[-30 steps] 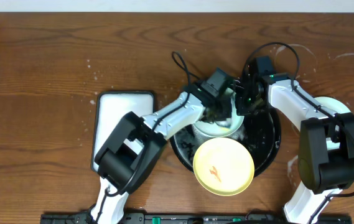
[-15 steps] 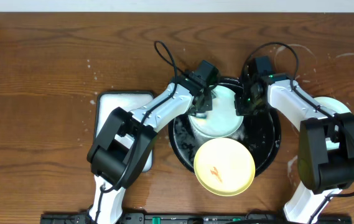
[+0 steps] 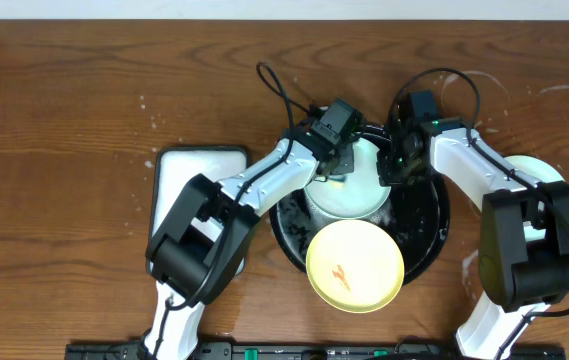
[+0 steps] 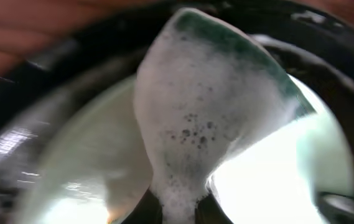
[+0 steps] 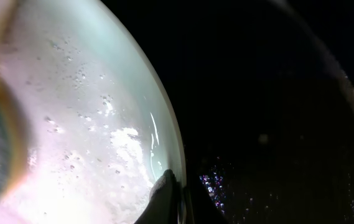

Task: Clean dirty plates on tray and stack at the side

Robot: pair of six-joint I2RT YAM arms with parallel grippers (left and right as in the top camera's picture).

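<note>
Black round tray (image 3: 426, 238) sits mid-table, wet, with foam specks on its floor; a mint-green plate (image 3: 356, 192) lies in its back half, slick with white suds, no smears visible. Yellow plate (image 3: 355, 266) lies face up at the front, overlapping the tray's near rim, with a small red-orange smear at its middle. A third pale plate (image 3: 536, 168) rests right of the tray on the wood tabletop (image 3: 64, 110), mostly hidden, colour hard to call, and faint white soapy rings mark the wood behind it.
</note>
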